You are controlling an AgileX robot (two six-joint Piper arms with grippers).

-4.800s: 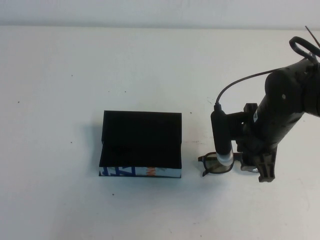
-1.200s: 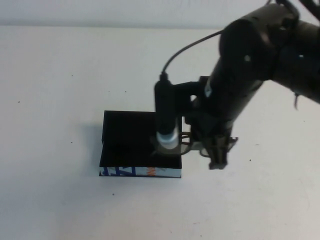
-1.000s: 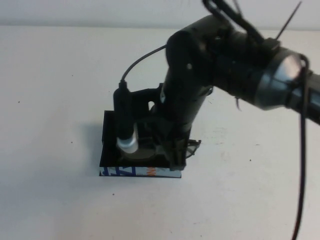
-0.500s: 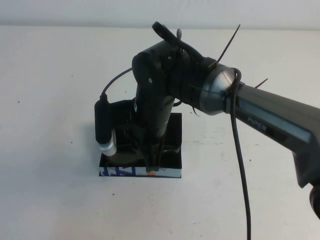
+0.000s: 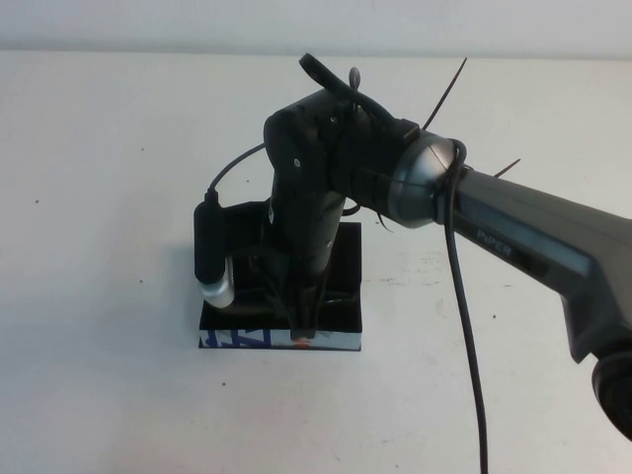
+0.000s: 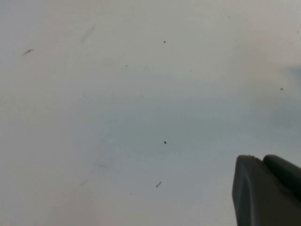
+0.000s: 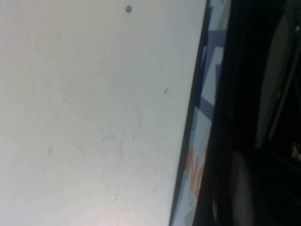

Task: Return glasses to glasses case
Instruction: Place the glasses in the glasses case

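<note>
A plain white tabletop [image 5: 99,197], marked with a few small dark specks, fills nearly the whole scene under soft, even light and meets a pale wall [image 5: 148,25] along its far edge.

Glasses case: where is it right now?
High view: the glasses case sits on the white table left of centre, directly under the right pincer, printed front edge facing the robot. Left pincer is elsewhere, over bare table.
</note>
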